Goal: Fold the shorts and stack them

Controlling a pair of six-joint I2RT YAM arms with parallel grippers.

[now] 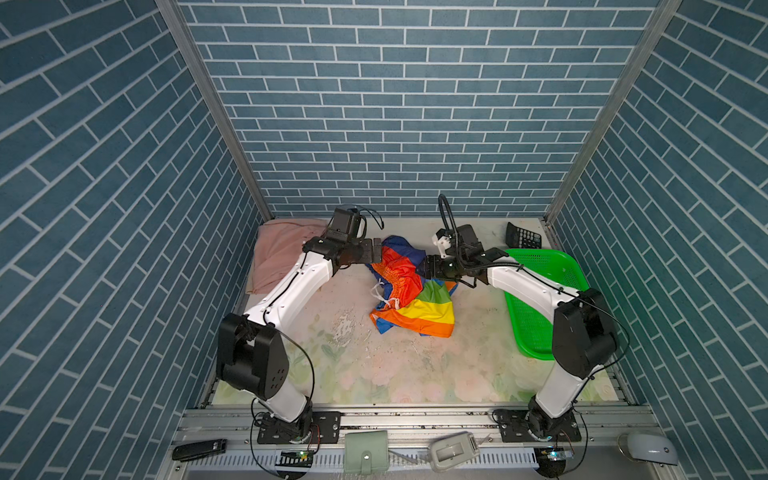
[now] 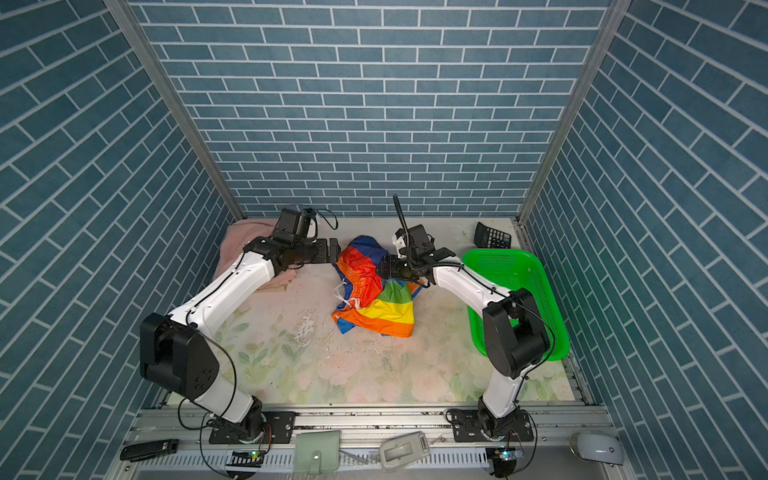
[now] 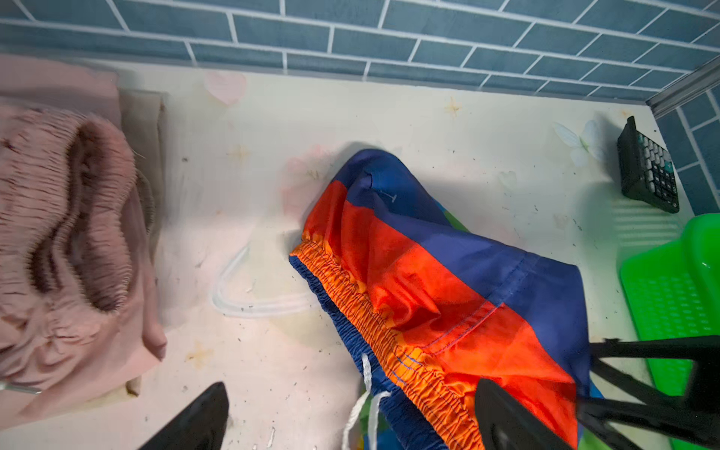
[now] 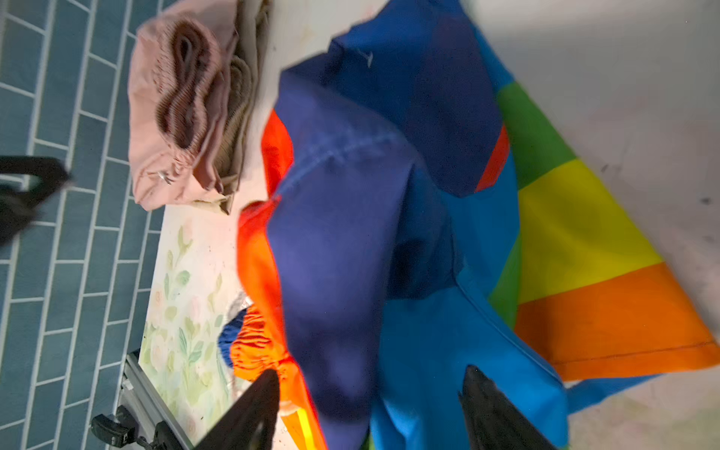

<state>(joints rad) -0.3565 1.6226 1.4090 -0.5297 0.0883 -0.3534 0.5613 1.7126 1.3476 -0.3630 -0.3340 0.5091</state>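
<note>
The rainbow-striped shorts (image 1: 411, 291) (image 2: 374, 299) lie crumpled mid-table, their orange elastic waist (image 3: 374, 311) and white cord (image 3: 366, 393) facing the left arm. My left gripper (image 1: 377, 248) (image 3: 350, 385) is open at the waistband's edge, one finger over the bare table and the other over the orange cloth. My right gripper (image 1: 428, 266) (image 4: 372, 372) is open over the blue part of the shorts (image 4: 370, 233), with cloth lying between the spread fingers. The pink shorts (image 1: 278, 253) (image 3: 58, 233) sit folded on the beige shorts (image 3: 144, 117) (image 4: 241, 97) at the back left.
A green mesh basket (image 1: 540, 266) (image 3: 670, 296) stands along the right side under the right arm. A black calculator (image 1: 523, 237) (image 3: 646, 167) leans in the back right corner. A wallet (image 1: 365, 451) and small devices lie on the front rail.
</note>
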